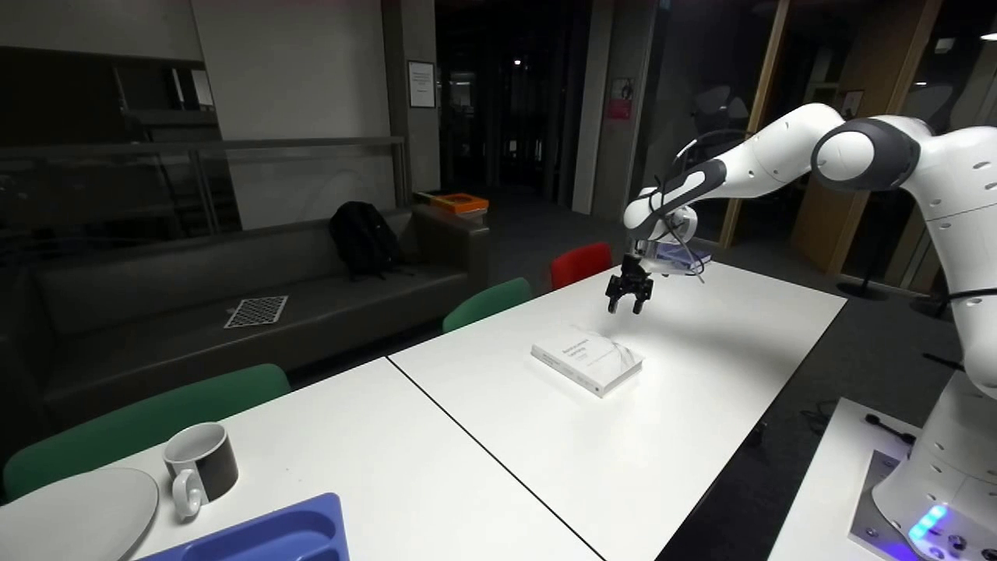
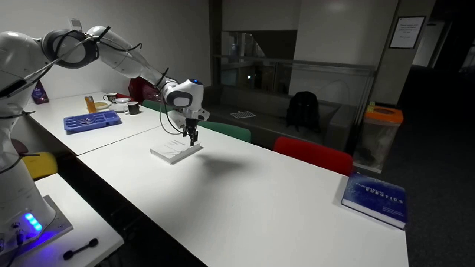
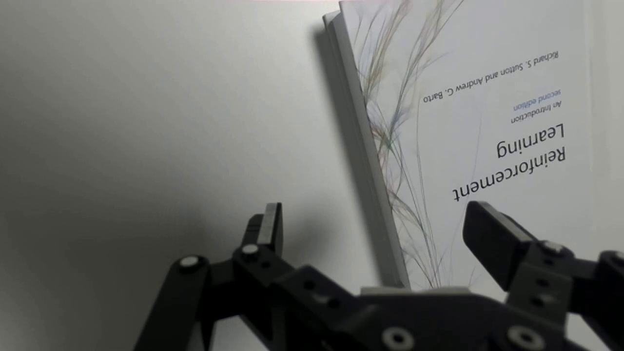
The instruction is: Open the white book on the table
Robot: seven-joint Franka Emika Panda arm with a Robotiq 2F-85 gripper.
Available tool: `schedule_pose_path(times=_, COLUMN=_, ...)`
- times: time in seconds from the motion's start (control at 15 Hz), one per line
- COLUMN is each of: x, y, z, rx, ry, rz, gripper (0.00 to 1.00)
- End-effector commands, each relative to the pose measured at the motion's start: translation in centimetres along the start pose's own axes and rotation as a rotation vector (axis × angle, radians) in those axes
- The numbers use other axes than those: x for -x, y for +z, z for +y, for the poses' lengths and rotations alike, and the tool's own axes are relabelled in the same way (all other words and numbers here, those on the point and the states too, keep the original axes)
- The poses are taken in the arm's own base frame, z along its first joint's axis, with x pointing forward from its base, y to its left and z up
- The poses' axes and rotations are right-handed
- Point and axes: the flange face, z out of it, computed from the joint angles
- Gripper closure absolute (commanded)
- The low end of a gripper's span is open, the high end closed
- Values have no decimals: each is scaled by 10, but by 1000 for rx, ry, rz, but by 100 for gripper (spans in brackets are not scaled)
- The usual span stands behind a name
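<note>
- While the gripper (image 1: 625,304) hangs above the table (image 1: 701,405), its fingers (image 3: 490,234) are spread wide, with nothing held between them.
- The book (image 1: 588,358) lies flat and closed on the table, face up; in an exterior view the gripper hangs past it, near but apart.
- In the wrist view the title (image 3: 514,165), "Reinforcement Learning", stands upside down, and the page edge (image 3: 364,146) runs between the fingers: one finger shows against the table, the other against the cover (image 3: 487,117).
- A dark seam (image 1: 483,446) crosses the table; the book is on the same side of it as a blue book (image 2: 376,200), which lies well apart, at the table's edge.
- On the seam's other side are a tray (image 2: 92,125), a plate (image 1: 78,514) and a mug (image 1: 209,460), the mug upright just beside the plate.
- A green chair (image 1: 487,302) and a red chair (image 1: 580,265) stand along one long side of the table, the green one nearer the book.
- Behind the chairs, a black backpack (image 1: 366,240) rests on a dark sofa (image 1: 257,257).
</note>
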Motion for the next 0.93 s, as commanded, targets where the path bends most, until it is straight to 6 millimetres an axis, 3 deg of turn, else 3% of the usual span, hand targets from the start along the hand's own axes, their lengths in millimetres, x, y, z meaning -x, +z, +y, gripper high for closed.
schedule_pose_path(times=0.0, x=-15, y=-1, z=9, rx=-57, ry=15, rz=-41, gripper=0)
schedule_pose_path(times=0.27, x=-22, y=1, z=9, rx=-70, ry=10, rz=-81, gripper=0)
schedule_pose_path(times=0.4, x=-15, y=-5, z=4, rx=-75, ry=1, rz=-133, gripper=0)
schedule_pose_path(times=0.47, x=-16, y=7, z=8, rx=-36, ry=15, rz=-98, gripper=0)
schedule_pose_path(times=0.87, x=-14, y=2, z=4, rx=-31, ry=18, rz=-96, gripper=0)
